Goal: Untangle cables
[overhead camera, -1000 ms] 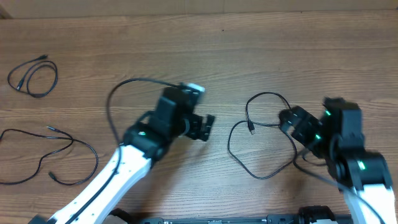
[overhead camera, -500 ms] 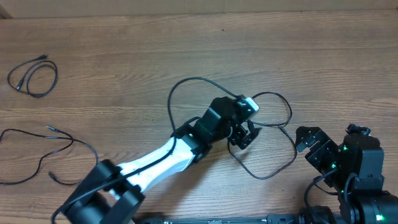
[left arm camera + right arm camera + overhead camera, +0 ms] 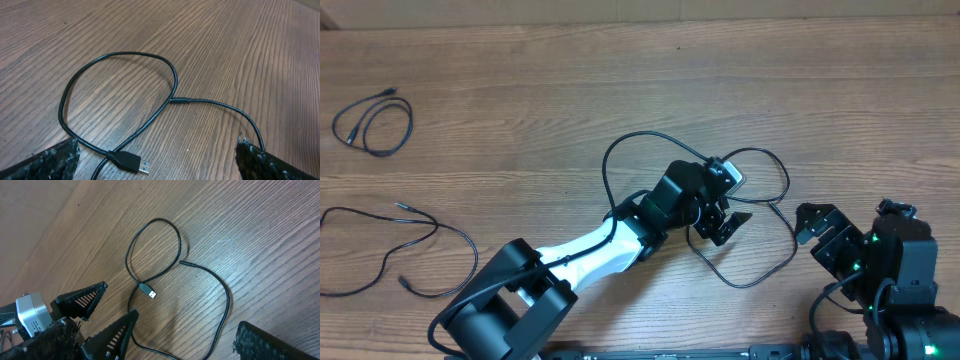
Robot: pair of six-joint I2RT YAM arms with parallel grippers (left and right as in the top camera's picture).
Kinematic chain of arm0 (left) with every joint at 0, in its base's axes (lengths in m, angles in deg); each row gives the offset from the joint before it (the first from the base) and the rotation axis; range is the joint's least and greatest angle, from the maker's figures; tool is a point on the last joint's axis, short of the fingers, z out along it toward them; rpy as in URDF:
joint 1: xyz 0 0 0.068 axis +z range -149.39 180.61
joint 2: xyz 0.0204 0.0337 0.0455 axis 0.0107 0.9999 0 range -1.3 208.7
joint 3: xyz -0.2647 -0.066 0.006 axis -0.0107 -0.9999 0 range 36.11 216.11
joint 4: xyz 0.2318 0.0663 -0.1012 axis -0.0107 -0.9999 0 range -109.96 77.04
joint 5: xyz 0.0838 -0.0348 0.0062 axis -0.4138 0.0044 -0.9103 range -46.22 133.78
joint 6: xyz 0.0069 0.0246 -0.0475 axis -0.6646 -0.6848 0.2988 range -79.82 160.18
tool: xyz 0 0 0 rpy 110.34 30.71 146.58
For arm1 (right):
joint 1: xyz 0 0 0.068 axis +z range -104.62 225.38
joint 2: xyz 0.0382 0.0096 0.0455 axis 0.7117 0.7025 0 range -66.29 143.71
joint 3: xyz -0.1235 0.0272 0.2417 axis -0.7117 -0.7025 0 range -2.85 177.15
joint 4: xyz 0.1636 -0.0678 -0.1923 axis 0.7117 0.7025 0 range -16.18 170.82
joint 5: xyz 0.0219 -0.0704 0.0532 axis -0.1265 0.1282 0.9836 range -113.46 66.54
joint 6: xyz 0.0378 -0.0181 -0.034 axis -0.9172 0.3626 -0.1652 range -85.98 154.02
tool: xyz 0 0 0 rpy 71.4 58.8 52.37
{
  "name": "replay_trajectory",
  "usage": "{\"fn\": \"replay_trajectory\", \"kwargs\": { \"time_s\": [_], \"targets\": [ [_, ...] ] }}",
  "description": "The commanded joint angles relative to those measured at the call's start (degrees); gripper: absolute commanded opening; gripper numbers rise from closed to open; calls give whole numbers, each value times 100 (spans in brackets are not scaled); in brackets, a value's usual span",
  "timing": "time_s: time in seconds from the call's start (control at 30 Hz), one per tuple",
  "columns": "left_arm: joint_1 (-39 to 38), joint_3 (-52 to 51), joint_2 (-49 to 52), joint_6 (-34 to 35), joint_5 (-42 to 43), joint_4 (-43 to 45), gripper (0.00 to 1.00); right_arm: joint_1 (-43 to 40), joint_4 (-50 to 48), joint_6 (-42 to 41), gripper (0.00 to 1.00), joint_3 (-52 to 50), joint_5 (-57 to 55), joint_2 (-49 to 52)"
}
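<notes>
Your left arm [image 3: 585,248] stretches diagonally from the near-left side toward the centre, white link almost fully extended, and the left gripper [image 3: 728,226] at its end points right with its jaws spread wide and nothing between them. Your right arm [image 3: 900,275] sits folded close to its base at the near-right corner. Its right gripper [image 3: 810,225] faces left toward the other, jaws likewise wide apart and empty.

A brown table [image 3: 520,120] with wood grain running left to right fills the overhead view. A small dark speck [image 3: 678,47] marks it upper centre; a paler strip [image 3: 620,8] lines the top edge.
</notes>
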Motion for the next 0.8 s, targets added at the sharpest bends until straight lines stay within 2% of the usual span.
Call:
{"fn": "replay_trajectory", "kwargs": {
  "time_s": [0.0,0.3,0.5,0.63,0.67,0.77],
  "targets": [
    [-15,15,46,-120,92,98,100,-17,-15,-24,100,81,-94,-15],
    [-138,127,105,-131,92,306,99,-17,-15,-24,100,81,-94,-15],
    [4,168,72,-57,-1213,-428,100,-17,-15,-24,100,81,-94,-15],
    [284,168,-203,562,-1294,-776,99,-17,-17,0,100,81,-103,-15],
    [452,168,-444,688,-1294,-1091,99,-17,-17,-4,100,81,-94,-15],
    [662,168,-859,688,-1294,-1670,100,-17,-24,-4,100,83,-94,-15]
  ]
}}
